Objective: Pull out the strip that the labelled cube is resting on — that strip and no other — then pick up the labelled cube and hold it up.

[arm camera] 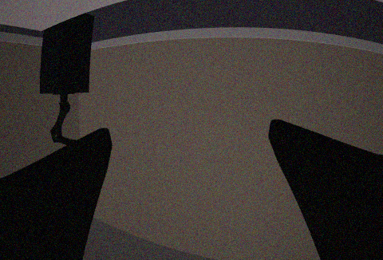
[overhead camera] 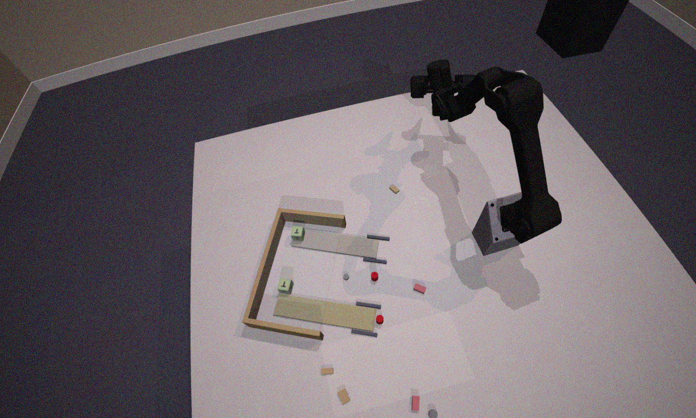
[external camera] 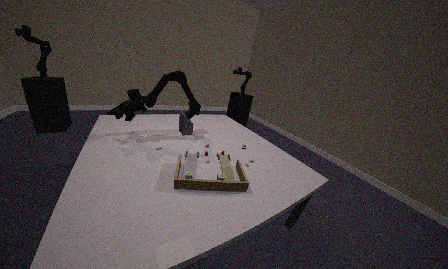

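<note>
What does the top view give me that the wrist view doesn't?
Only the top view shows the work area: the wooden fence, both strips and the two green cubes. Only the wrist view shows the gap between the end effector's wide-open fingers, with nothing in it. Both show a dark pedestal and the floor.

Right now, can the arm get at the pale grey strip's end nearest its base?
Probably yes: the pale grey strip ends at the tan wooden fence's open side, flanked only by two dark bars. The open end effector hangs far off.
</note>
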